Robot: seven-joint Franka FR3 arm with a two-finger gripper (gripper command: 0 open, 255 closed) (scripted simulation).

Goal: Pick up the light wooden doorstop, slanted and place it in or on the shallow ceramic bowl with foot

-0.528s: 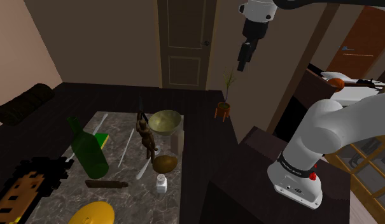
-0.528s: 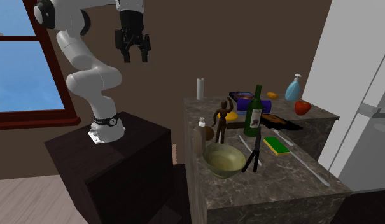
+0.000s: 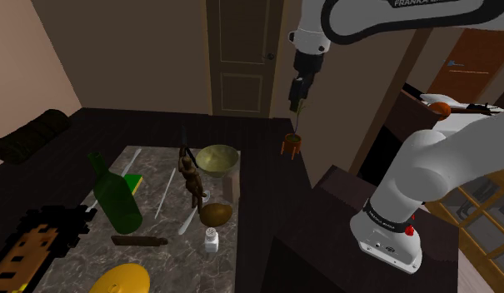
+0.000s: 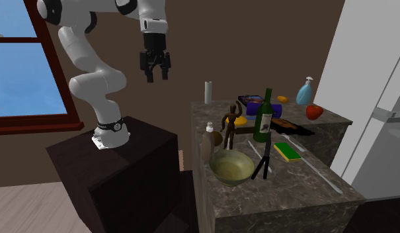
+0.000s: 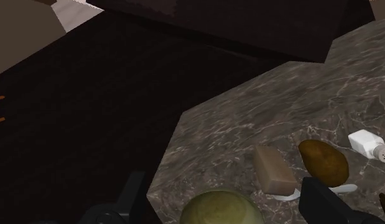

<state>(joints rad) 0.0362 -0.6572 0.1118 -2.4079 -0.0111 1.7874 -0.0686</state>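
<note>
Beside the bowl [image 5: 221,207], doorstop [image 5: 275,169] clearest in wrist view, fingers [image 5: 324,203] apart

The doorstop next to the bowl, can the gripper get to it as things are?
Probably yes. The gripper hangs open high above, nothing between it and the doorstop, which stands uncovered near the table edge. The bowl and a brown rounded thing flank it, so finger room may be tight.

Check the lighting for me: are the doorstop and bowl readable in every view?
Shoulder view: dim, the doorstop a dull sliver beside the bowl. Second exterior view: brighter, bowl well lit, no glare. Wrist view: doorstop plain against the marbled counter, evenly lit; floor beyond nearly black.
</note>
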